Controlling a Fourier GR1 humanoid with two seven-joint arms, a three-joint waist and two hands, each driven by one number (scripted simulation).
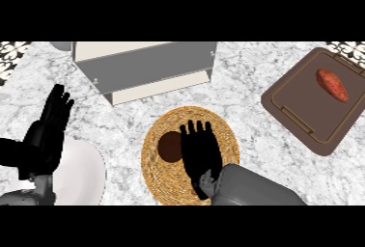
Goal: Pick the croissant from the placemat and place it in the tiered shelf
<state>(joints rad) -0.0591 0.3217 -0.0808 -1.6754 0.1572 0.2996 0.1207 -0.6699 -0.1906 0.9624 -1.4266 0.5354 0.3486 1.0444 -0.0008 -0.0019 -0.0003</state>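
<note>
Head view, croissant: one dark brown oval, the croissant (170, 146), lay on the round woven placemat (158, 188), left of the mat's middle, its long axis running roughly toward and away from the robot.
Head view, right hand: the right hand (200, 152) was over the placemat with fingers straight and spread, holding nothing (whether it touched the mat could not be told).
Head view, key relation: the croissant sat just beside the right hand, on its left, at the level of the fingers and upper palm; contact between them could not be told.
Head view, nearer hand: the right hand was plainly nearer; the left hand (49, 128) rested open, fingers up, near the view's left edge.
Head view, target: one tiered shelf (146, 70) stood beyond the placemat, up and to the left.
Head view, count: one croissant, one placemat, one shelf, two hands, one brown tray (303, 123) at the right bearing one reddish sweet potato (333, 85), one pale plate (87, 173) by the left forearm.
</note>
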